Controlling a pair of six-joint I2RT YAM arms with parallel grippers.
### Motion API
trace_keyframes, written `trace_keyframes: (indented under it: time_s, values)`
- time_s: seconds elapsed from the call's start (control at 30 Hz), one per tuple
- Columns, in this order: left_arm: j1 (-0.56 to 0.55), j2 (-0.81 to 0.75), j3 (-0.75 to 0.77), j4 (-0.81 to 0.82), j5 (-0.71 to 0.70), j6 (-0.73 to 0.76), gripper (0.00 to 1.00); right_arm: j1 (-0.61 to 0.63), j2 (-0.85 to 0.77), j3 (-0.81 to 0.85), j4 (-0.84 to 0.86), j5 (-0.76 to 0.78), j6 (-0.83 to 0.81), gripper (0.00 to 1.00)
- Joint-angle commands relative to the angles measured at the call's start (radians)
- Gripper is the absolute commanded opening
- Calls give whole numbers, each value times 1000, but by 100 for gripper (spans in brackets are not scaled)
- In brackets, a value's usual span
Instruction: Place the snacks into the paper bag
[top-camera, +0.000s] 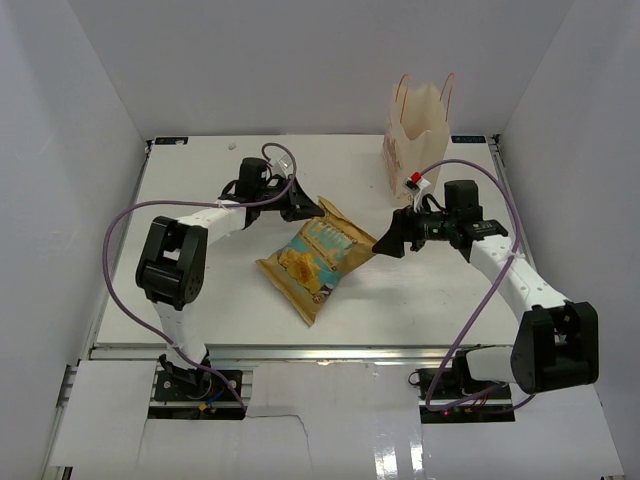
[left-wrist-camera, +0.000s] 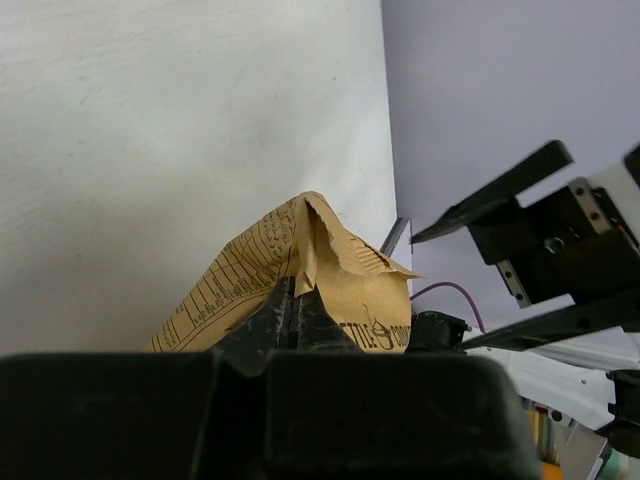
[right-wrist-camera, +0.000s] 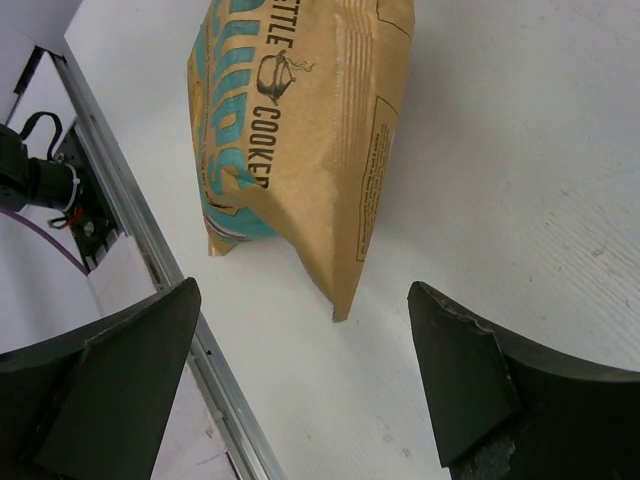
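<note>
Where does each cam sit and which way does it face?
Top: above and behind the bases, looking down at the table, chips bag, paper bag; both arms show.
Left wrist: looks along its shut left fingers pinching the chips bag corner; right fingers beyond.
Right wrist: looks down between open right fingers at the chips bag.
Shared: all three see the chips bag.

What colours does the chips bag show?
The chips bag is tan-yellow with teal lettering, clearest in the right wrist view.
</note>
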Motion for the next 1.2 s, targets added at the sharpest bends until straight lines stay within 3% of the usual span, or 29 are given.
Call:
trace_keyframes:
  time_s: [0.0,0.27,0.37,0.4,0.47,0.5,0.57,0.6,0.73,0.83,0.93,1.0,1.17]
  values:
    - [5,-93,-14,74,51,-14,0,6,41,5,91,-54,85,90]
    - [4,-123,-34,75,70,-17,0,77,146,8,181,-136,45,90]
    - [5,-130,-32,75,76,-21,0,115,189,23,204,-119,53,94]
    - [5,-133,-32,75,76,-22,0,132,200,40,198,-113,54,100]
    - [4,-143,-31,75,76,-24,0,143,231,57,186,-120,54,85]
    - [5,-150,-31,77,76,-27,0,143,237,75,177,-123,47,69]
    - [5,-157,-29,77,71,-30,3,144,243,89,158,-137,33,56]
    - [5,-166,-28,77,64,-33,8,144,239,92,141,-137,33,47]
    - [5,-192,3,77,48,-40,41,144,168,94,126,-133,-70,26]
    - [5,-215,52,78,39,-28,57,143,115,101,108,-152,-130,8]
    - [16,-254,121,68,-1,18,64,140,69,153,45,-183,-197,8]
    - [33,-286,165,5,-51,73,74,126,24,195,23,-188,-263,8]
    - [65,-470,190,-107,-321,261,98,60,-14,429,-23,-146,-337,8]
